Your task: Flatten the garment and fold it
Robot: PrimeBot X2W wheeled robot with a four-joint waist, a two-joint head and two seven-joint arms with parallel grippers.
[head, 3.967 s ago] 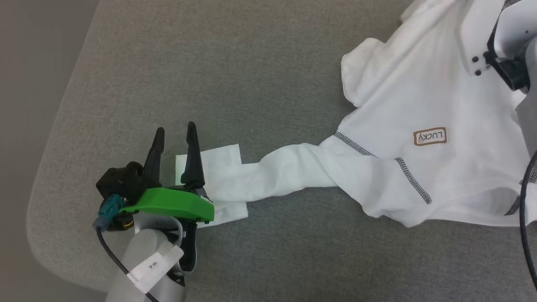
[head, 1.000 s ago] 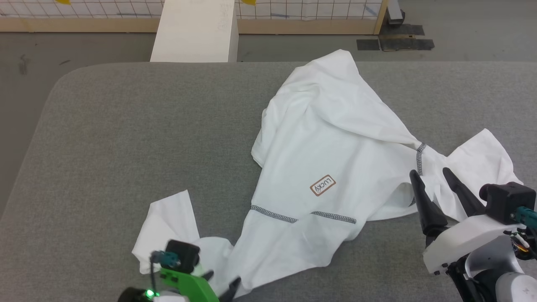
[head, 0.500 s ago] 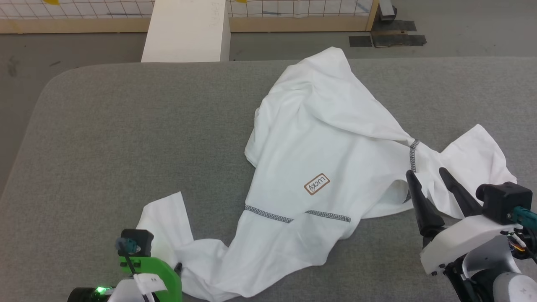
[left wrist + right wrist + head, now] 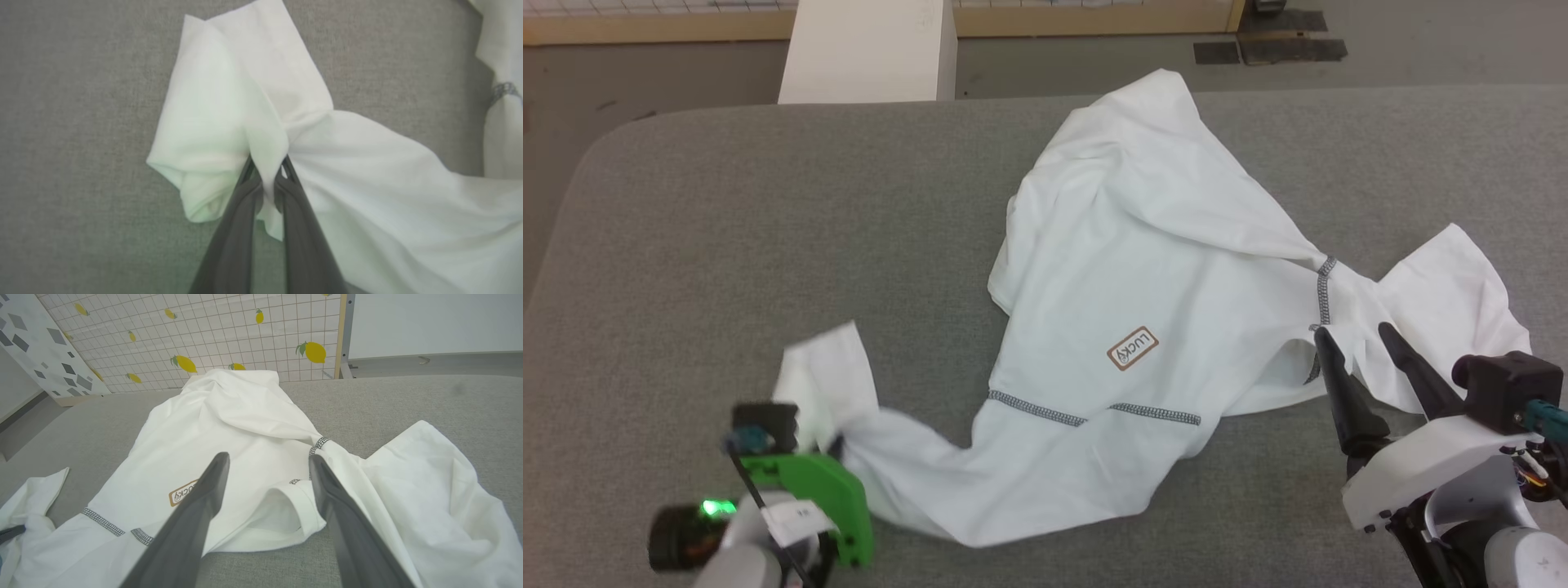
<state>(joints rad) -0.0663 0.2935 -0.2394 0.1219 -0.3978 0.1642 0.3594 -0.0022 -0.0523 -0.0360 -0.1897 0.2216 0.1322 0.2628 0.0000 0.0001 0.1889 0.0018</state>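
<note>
I see the garment (image 4: 1143, 269) lying crumpled across the grey counter (image 4: 768, 245). My left tool (image 4: 267, 167) is clamped on what looks like a sleeve, and my right tool (image 4: 1352, 331) has its fingers apart above a hemmed opening

"lucky" on a brown-edged patch (image 4: 1133, 349) on the white garment (image 4: 1152, 237)

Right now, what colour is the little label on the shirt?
The label is white with a brown border and lettering, clearest in the head view.
</note>
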